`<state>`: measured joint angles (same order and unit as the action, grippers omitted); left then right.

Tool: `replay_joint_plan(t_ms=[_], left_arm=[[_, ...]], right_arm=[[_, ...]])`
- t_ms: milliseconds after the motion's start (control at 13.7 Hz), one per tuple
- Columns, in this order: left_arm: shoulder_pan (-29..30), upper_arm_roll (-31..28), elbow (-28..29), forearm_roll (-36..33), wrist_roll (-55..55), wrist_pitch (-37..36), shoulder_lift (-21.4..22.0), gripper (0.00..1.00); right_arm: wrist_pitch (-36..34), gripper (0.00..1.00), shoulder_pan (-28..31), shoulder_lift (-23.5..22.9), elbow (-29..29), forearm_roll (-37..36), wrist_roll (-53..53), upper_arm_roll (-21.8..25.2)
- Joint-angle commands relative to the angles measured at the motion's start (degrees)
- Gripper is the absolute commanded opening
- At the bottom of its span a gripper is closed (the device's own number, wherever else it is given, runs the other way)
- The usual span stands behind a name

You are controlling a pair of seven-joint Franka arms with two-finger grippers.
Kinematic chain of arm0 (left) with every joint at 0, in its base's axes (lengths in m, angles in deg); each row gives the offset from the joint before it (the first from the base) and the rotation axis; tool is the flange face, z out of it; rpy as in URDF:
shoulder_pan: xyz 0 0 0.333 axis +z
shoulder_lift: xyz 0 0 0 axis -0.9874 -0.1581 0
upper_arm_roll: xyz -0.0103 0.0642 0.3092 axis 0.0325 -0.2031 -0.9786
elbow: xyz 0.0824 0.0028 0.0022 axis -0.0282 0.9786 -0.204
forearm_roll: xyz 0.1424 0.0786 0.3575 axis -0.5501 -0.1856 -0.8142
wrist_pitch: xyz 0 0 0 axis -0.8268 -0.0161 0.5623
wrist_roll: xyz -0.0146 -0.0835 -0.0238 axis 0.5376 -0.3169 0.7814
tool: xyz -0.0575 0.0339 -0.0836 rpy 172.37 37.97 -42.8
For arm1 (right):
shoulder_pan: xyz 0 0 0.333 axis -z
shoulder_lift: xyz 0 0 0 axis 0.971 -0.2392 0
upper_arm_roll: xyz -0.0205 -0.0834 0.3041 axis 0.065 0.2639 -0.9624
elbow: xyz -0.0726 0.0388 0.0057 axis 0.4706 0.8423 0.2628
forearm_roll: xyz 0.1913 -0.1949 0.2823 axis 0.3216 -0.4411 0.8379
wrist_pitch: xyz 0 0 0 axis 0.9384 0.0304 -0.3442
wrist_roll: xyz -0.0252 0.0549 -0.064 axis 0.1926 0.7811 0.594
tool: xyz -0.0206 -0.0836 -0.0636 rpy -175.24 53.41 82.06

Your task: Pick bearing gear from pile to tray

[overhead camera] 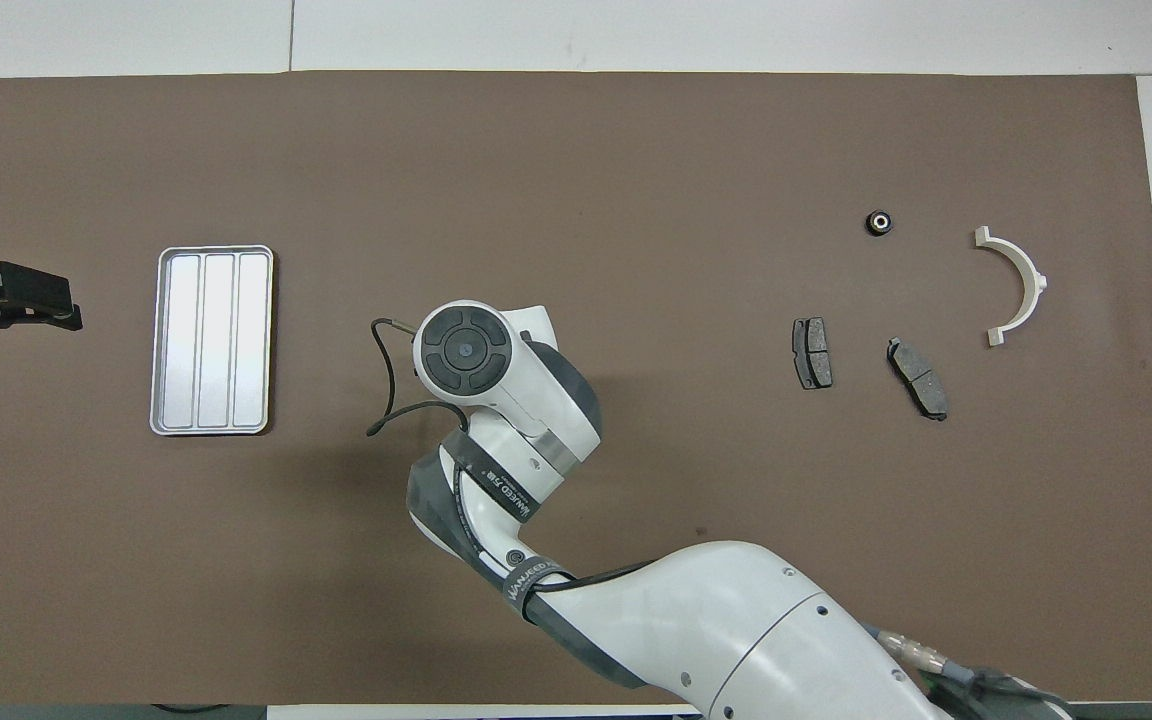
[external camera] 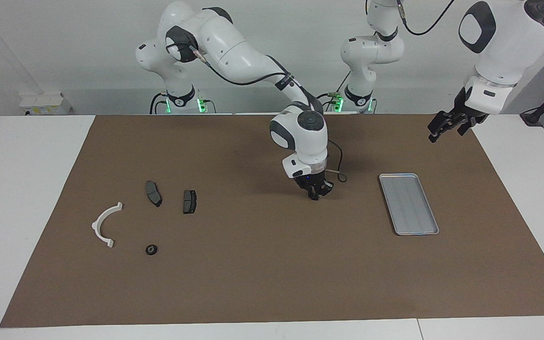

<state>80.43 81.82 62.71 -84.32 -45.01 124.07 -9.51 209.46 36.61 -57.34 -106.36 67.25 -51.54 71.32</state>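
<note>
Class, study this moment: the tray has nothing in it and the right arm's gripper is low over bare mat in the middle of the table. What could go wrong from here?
1. The right gripper is over bare mat, well away from the small black round part; closing here would likely grab nothing.
2. That part is small, so a grasp may slip.
3. The two brake pads and the white bracket lie near it; the wrong piece might reach the tray.

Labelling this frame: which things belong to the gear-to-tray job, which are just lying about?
Job:
- round black gear, farthest from the robots in the pile
- tray, nothing in it
- right claw, low over bare mat between pile and tray

Lying about:
- white bracket
- two brake pads
- left claw, open, waiting raised past the tray
</note>
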Motion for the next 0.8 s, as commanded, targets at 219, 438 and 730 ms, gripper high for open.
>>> replay_joint_plan(t_ms=[219,438,730], left_arm=[[0.65,0.36,2.49,0.65,-0.75,1.87,1.94,1.0],[-0.4,0.62,6.52,2.04,0.21,6.08,3.0,1.0],[-8.82,1.15,10.13,2.67,12.99,13.28,0.55,1.0]], right_arm=[[-16.46,1.0,3.42,1.83,8.31,-2.02,0.83,-0.08],[-22.19,1.0,7.81,6.83,10.53,-1.66,11.94,-0.43],[-28.87,1.0,16.5,12.55,10.36,-2.01,41.46,-0.17]])
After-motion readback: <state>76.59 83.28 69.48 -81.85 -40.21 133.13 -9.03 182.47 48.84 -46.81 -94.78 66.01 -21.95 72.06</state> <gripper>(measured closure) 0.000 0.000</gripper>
